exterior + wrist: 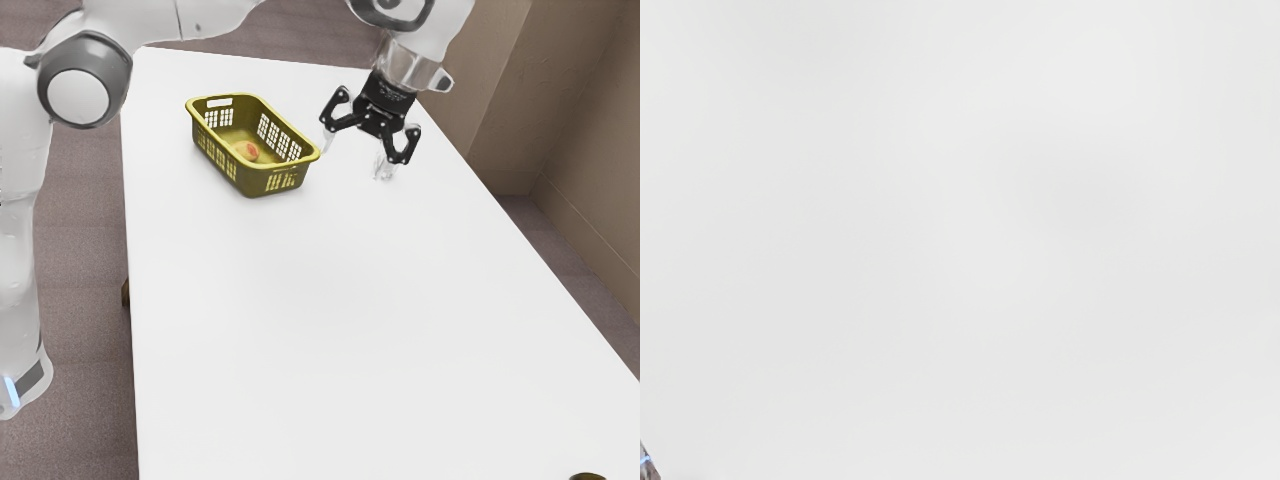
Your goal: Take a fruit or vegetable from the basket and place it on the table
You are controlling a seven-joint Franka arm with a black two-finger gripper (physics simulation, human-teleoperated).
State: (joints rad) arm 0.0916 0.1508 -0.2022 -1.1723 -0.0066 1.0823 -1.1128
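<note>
Basket (pixel 250 180) on table (pixel 350 300), fruit (pixel 248 152) lying inside basket.

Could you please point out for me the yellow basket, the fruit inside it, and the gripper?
Yellow basket (pixel 312 157): exterior view, on its rim.
Fruit (pixel 251 152): exterior view, on its reddish patch.
Gripper (pixel 357 156): exterior view, midway between its fingertips.

Arm (pixel 165 18): white, smooth, rounded segments. Joint (pixel 78 96): dark grey collar, round white cap. Lower housing (pixel 18 330): white; dark grey patch (pixel 33 377); light-blue strip (pixel 11 390). Gripper (pixel 356 158): black body, small pale markings, angular black links, pale screw-like dots, translucent fingertips (pixel 385 168).
</note>
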